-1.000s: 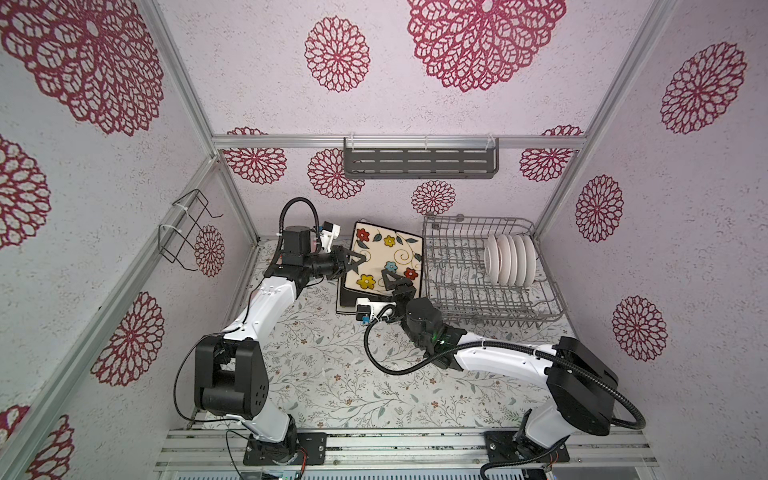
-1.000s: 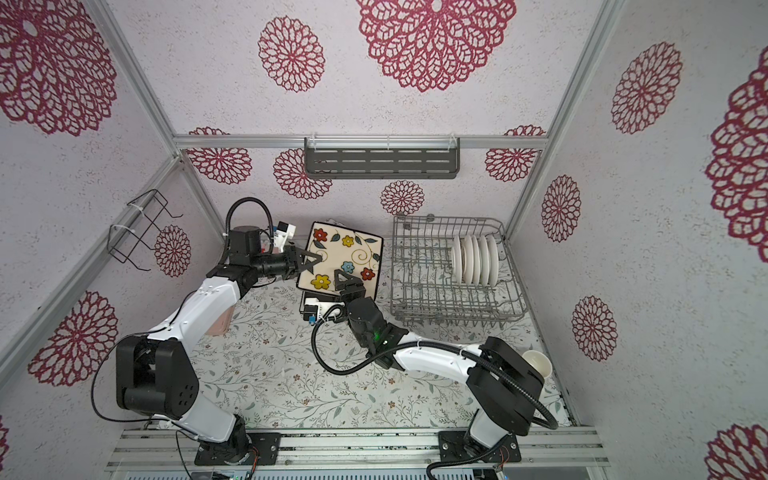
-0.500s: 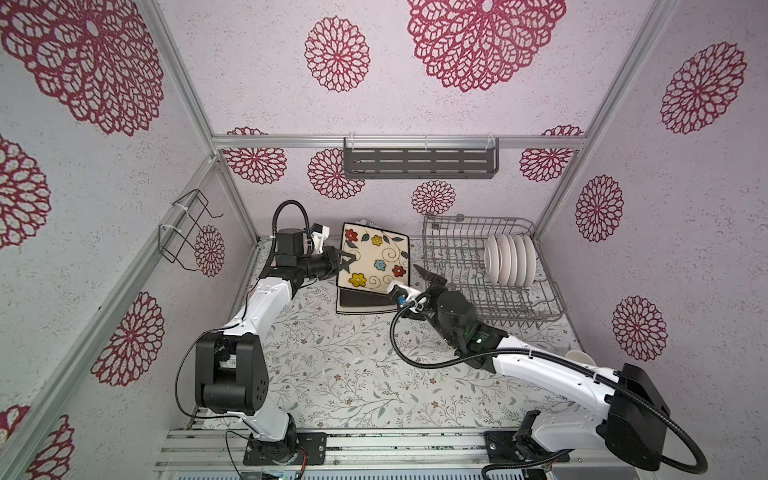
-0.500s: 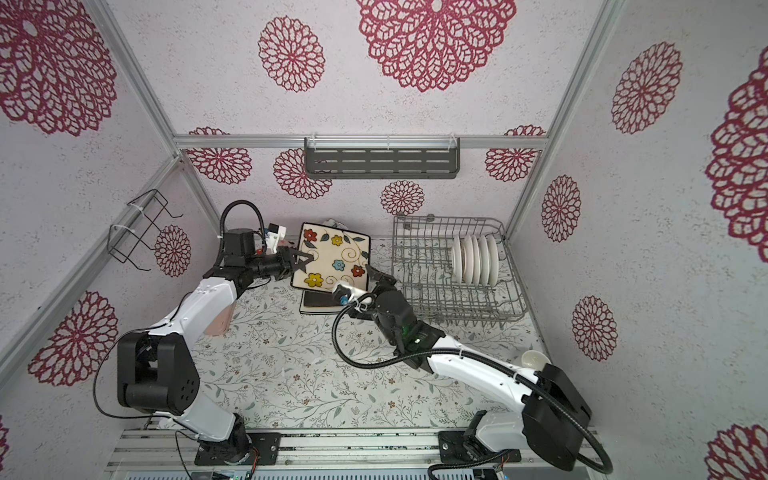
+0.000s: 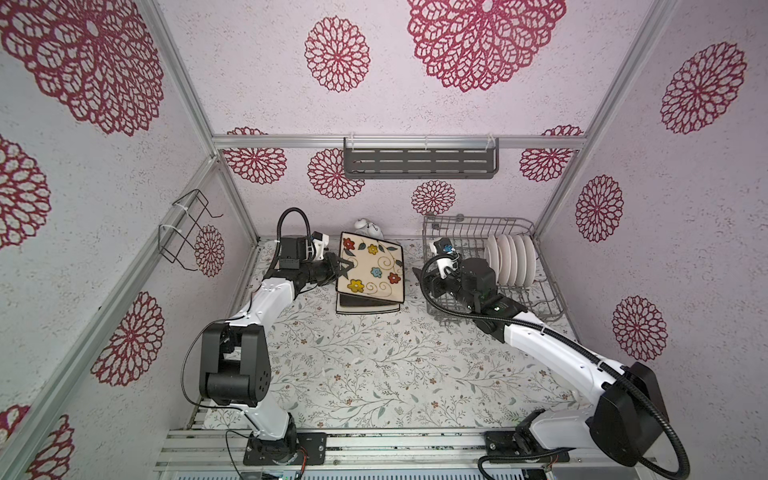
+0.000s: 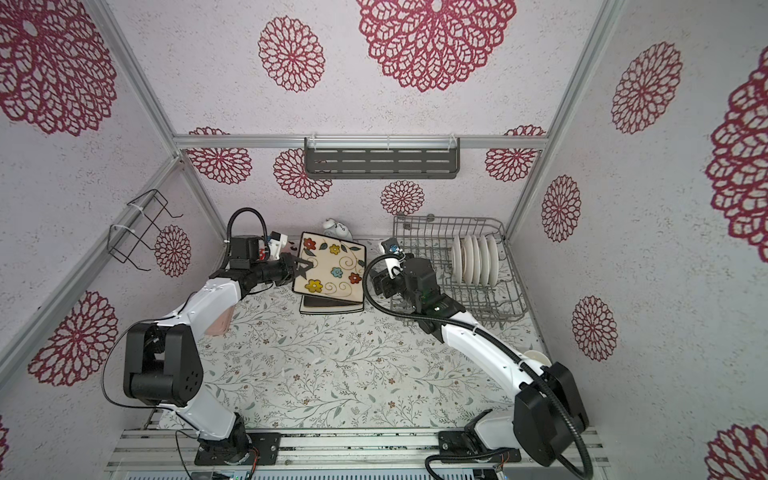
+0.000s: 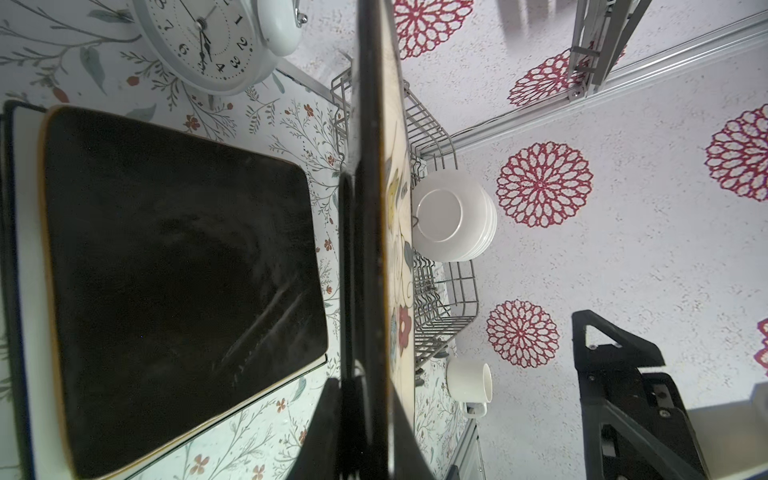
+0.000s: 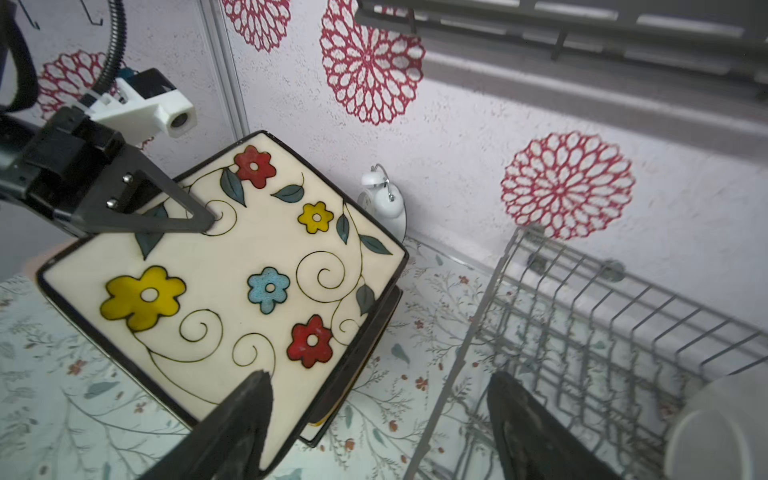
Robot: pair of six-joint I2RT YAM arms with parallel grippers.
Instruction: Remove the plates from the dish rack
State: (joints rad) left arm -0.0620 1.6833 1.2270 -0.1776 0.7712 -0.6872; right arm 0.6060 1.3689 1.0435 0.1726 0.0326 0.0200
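Note:
My left gripper (image 5: 343, 268) (image 6: 302, 268) (image 7: 368, 399) is shut on the left edge of a cream flower-painted plate (image 5: 370, 270) (image 6: 330, 272) (image 8: 232, 282). The plate hangs tilted above a stack of square plates (image 5: 365, 307) (image 7: 178, 282) on the table, whose top plate lies black back up. My right gripper (image 5: 422, 282) (image 6: 374, 282) (image 8: 380, 376) stands open and empty between that plate and the dish rack (image 5: 478, 218) (image 6: 449, 218) (image 8: 623, 316). Several round white plates (image 5: 513, 259) (image 6: 476, 259) (image 7: 453, 216) stand upright in the rack's right half.
A white alarm clock (image 5: 368, 227) (image 7: 208, 37) (image 8: 384, 203) sits by the back wall behind the stack. A white cup (image 7: 469, 380) (image 6: 536, 357) lies beside the rack's near end. A dark slotted shelf (image 5: 419, 162) and a wire holder (image 5: 187, 228) hang on the walls.
My right gripper has let go of the flower plate, opened and swung right to the rack's left side. The left gripper keeps the plate and has carried it slightly left.

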